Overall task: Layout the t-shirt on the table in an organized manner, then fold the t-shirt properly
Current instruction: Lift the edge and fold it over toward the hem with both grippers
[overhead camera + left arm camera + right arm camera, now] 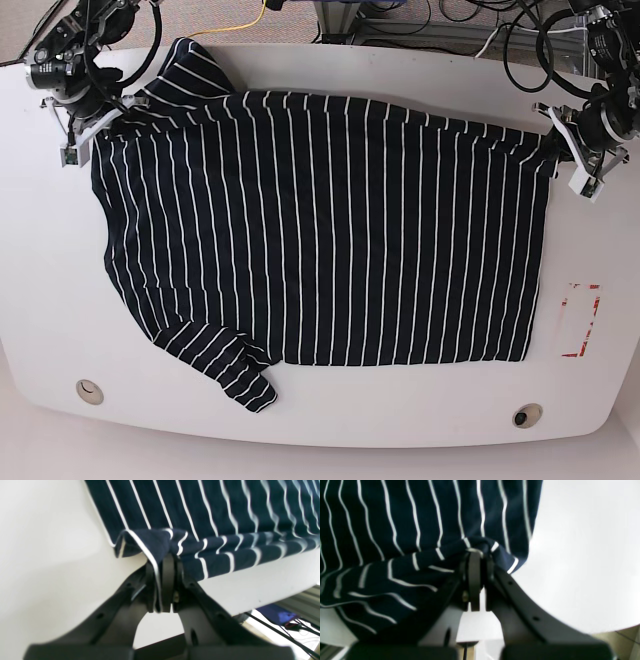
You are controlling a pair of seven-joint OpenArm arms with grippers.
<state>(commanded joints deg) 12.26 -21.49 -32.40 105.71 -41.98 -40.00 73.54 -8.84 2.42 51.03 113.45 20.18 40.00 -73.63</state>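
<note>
The t-shirt [320, 220], dark with thin white stripes, lies spread flat on the white table [300, 420], with its sleeves toward the left and its hem toward the right. My left gripper [556, 140] is shut on the far right hem corner. In the left wrist view the left gripper [166, 562] pinches a bunched fold of the t-shirt [187, 505]. My right gripper [108, 116] is shut on the far left shoulder, by the upper sleeve. In the right wrist view the right gripper [475, 557] grips the t-shirt [395, 517] near its edge.
A red rectangular outline [580, 320] is marked on the table right of the hem. Two round holes [89, 390] [521, 415] sit near the front edge. Cables lie beyond the table's far edge [400, 30]. The table edge shows close behind the left gripper [262, 597].
</note>
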